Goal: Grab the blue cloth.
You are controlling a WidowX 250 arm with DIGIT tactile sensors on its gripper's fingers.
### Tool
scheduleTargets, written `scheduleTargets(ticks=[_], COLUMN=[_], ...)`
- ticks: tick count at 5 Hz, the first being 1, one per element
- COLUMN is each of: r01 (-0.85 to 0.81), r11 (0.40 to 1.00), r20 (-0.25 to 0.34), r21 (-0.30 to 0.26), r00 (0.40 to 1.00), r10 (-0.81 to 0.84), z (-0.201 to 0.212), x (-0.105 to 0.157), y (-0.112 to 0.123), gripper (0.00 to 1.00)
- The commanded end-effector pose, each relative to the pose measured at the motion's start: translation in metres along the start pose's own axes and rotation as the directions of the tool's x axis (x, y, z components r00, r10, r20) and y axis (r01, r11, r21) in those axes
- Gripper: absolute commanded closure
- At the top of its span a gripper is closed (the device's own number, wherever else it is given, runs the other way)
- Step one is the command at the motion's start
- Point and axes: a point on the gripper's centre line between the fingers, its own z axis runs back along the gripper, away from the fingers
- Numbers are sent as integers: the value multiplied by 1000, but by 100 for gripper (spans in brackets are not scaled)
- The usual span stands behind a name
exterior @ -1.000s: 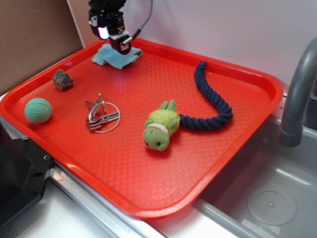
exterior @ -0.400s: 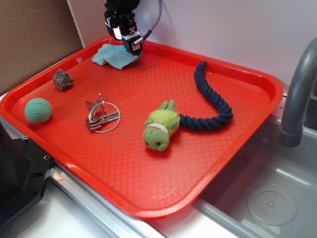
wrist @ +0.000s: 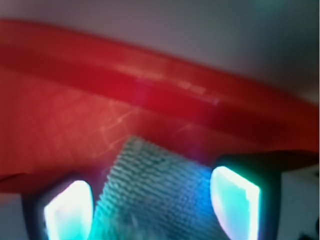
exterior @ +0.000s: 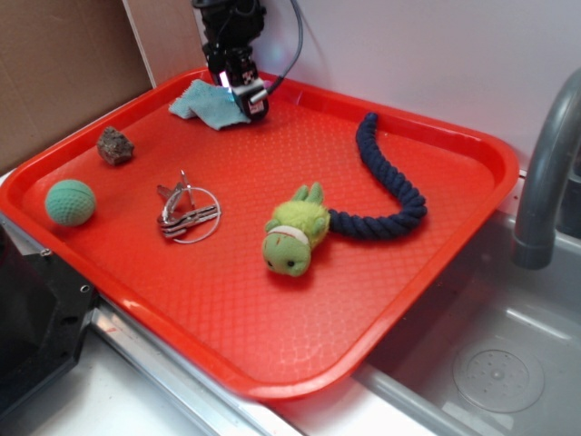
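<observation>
Broadly, a red tray (exterior: pixel 436 236) fills most of the exterior view, its far rim running just behind the gripper (exterior: pixel 251 98) and, in the wrist view, arching across above the fingers (wrist: pixel 235 207) as a glossy red band (wrist: pixel 150 90). Right of the fingers and well apart from them, a dark navy braided rope (exterior: pixel 386 186) curves across the tray, its end touching a green plush toy (exterior: pixel 295 232) that lies nearer the camera than the fingers. The blue cloth (exterior: pixel 207 104) lies at the tray's far left corner, directly under and just left of the fingers; in the wrist view its ribbed terry surface (wrist: pixel 155 195) sits between the two glowing pads, which stand spread to either side of it and do not pinch it. Down and to the left of the fingers lies a mint-green ball (exterior: pixel 70 202) near the tray's left edge, then a metal key ring with clips (exterior: pixel 188 215), and nearer the cloth a small brown rock (exterior: pixel 115 145).
</observation>
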Motion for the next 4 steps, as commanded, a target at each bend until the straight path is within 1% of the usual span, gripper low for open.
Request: scheduleTargets(ticks=[1,2,4], r01=[-25,-17,-13], r11=[1000,1000,1000], r20=[-27,-43,-21], r21=[-14,-12,5], r00=[999,999,1000], r10=[25,16,13], z=[11,5,10], x=[-23,-36,-37], y=[-8,-19,-21], gripper=[100,100,100])
